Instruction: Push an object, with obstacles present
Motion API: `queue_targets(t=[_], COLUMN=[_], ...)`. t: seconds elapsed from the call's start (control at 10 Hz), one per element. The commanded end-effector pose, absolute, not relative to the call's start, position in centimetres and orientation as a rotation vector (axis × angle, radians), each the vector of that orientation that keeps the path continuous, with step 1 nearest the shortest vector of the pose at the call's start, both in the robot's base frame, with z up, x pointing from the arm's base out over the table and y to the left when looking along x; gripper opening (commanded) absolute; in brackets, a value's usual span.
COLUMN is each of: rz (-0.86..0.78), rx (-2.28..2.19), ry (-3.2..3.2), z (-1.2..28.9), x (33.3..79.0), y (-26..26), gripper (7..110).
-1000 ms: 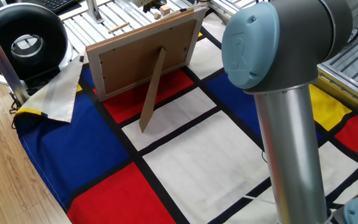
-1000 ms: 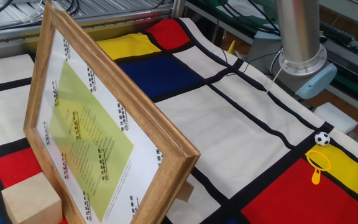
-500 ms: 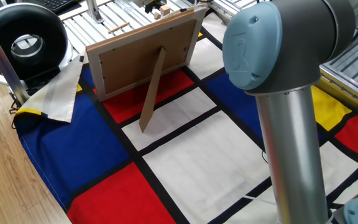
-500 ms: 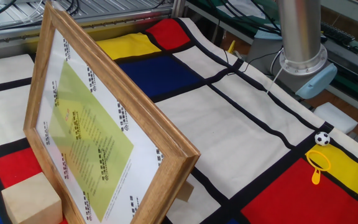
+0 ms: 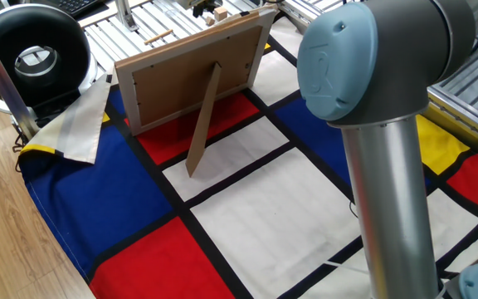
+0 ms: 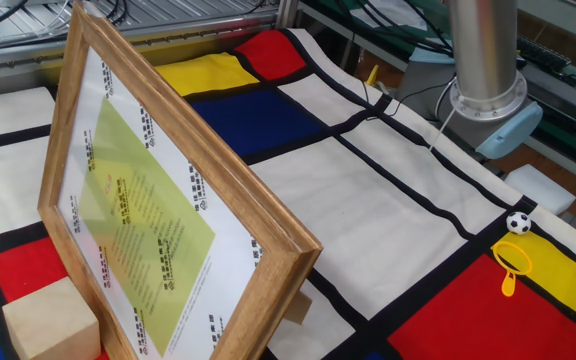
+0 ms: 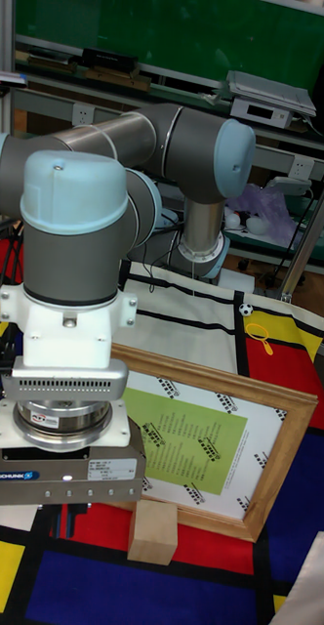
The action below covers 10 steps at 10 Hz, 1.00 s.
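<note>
A pale wooden block [image 6: 48, 320] sits on the chequered cloth at the foot of a leaning wooden picture frame [image 6: 178, 215]. In the tall fixed view the block [image 7: 152, 532] lies just in front of the frame's [image 7: 279, 459] lower edge. My gripper's body [image 7: 66, 479] hangs close to that camera, to the left of the block. Its fingers show below the body, nearly shut. In one fixed view only the back of the frame [image 5: 193, 71] and my arm's column [image 5: 388, 191] appear; the block is hidden there.
A second small wooden piece [image 6: 296, 305] peeks out behind the frame. A tiny football [image 6: 518, 222] and a yellow magnifier toy [image 6: 513, 265] lie near the arm's base [image 6: 488, 100]. A folded cloth corner [image 5: 77, 124] and a black round device [image 5: 31, 58] sit at the table's edge.
The arm's elbow has edged very slightly to the right in one fixed view. Frame, block and toys have not moved.
</note>
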State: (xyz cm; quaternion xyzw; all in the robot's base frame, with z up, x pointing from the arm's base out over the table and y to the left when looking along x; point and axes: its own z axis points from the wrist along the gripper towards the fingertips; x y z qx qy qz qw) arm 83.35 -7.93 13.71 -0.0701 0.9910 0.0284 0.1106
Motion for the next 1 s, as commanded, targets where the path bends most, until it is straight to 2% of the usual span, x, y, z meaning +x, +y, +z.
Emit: queue_targets(t=[0.0,0.9], rz=[0.095,0.104], rx=[-0.204,-0.196], ry=[2.915,2.915], z=[13.93,13.96], x=[83.26,83.47], y=[-7.73,-7.49], gripper=[7,7])
